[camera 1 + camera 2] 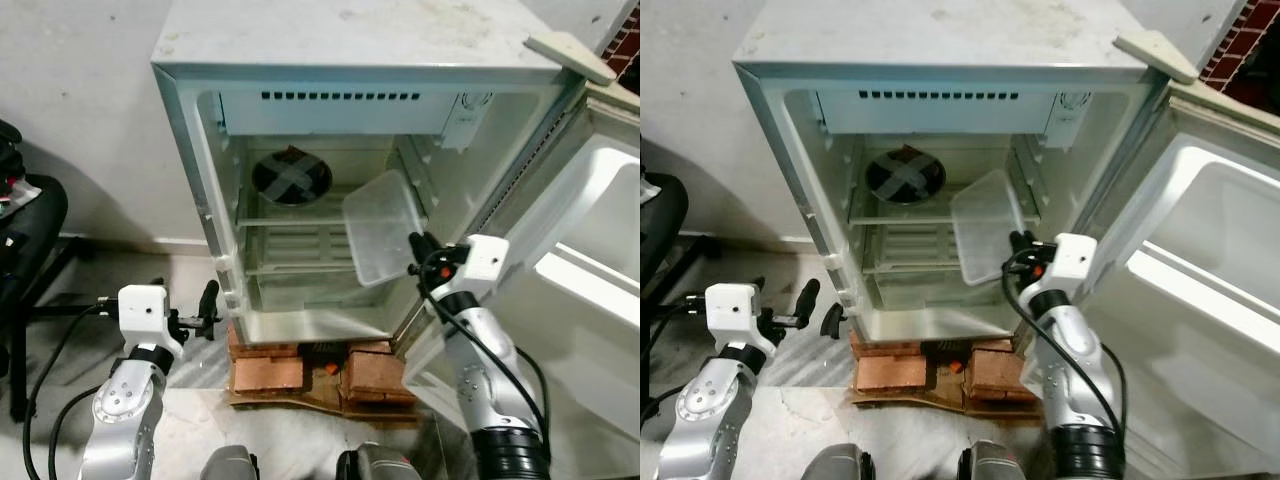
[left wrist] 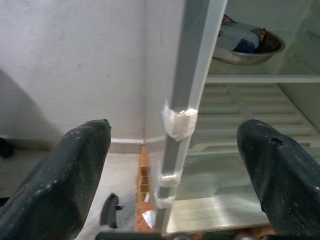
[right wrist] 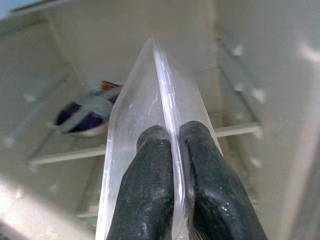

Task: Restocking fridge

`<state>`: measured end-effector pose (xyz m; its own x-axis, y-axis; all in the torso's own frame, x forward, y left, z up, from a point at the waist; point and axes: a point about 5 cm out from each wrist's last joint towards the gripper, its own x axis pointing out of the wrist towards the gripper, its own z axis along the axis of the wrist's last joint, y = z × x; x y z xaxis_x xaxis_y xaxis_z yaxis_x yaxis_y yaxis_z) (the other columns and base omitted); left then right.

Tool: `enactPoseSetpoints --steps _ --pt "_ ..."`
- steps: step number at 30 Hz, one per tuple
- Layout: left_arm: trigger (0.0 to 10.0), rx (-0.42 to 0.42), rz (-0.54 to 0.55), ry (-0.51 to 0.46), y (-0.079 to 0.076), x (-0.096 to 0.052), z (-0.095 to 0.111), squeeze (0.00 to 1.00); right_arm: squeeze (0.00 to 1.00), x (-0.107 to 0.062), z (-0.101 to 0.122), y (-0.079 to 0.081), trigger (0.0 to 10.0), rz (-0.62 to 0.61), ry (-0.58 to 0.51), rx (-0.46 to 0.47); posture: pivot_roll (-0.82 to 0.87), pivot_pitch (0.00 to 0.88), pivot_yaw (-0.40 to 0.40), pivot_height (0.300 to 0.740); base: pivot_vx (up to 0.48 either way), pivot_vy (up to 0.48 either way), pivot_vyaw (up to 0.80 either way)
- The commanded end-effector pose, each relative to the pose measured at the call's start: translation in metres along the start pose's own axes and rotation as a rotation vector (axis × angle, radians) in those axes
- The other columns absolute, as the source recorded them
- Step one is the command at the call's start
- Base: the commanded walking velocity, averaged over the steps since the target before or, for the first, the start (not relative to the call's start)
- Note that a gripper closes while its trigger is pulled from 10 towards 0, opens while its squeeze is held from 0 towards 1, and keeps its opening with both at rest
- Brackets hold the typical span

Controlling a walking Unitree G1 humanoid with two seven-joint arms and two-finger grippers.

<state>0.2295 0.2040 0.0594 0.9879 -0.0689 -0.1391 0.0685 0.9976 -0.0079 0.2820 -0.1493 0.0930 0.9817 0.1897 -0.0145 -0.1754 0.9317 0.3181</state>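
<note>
The left pincer (image 1: 210,312) is hovering open beside the fridge's (image 1: 300,60) front edge. A metal bowl (image 1: 291,178) is sitting on the upper shelf (image 1: 940,213). The right pincer (image 3: 170,150) is clamping the rim of a clear plastic container (image 1: 382,228), tilted inside the fridge's right side, near the open door (image 1: 600,280).

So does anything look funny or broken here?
The fridge stands propped on bricks, and white tape is stuck on its front left edge. The right gripper pinches a clear plastic tray tilted on edge inside, not lying flat on a shelf.
</note>
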Motion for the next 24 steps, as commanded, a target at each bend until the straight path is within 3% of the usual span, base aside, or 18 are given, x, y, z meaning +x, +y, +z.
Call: enactPoseSetpoints --steps 1,17,23,24 --pt "10.0 0.004 0.006 0.002 0.002 -0.002 0.0 0.0 0.0 0.0 0.002 -0.001 10.0 -0.002 -0.006 -0.011 0.1 0.093 -0.039 0.74 0.244 0.0 0.0" --pt "10.0 0.016 0.03 0.022 0.006 -0.007 -0.003 0.0 0.0 0.004 0.002 0.0 10.0 0.001 -0.007 -0.008 0.11 0.104 -0.043 0.74 0.05 0.0 0.0" --pt "10.0 0.035 0.055 0.053 0.017 -0.019 -0.005 0.0 0.0 0.02 0.003 0.007 10.0 0.007 -0.01 0.002 0.15 0.137 -0.053 0.74 0.0 0.0 0.0" --pt "10.0 0.038 0.068 0.053 0.018 -0.024 -0.003 0.0 0.0 0.031 0.002 0.011 10.0 0.013 -0.004 0.012 0.17 0.158 -0.062 0.74 0.0 0.0 0.0"
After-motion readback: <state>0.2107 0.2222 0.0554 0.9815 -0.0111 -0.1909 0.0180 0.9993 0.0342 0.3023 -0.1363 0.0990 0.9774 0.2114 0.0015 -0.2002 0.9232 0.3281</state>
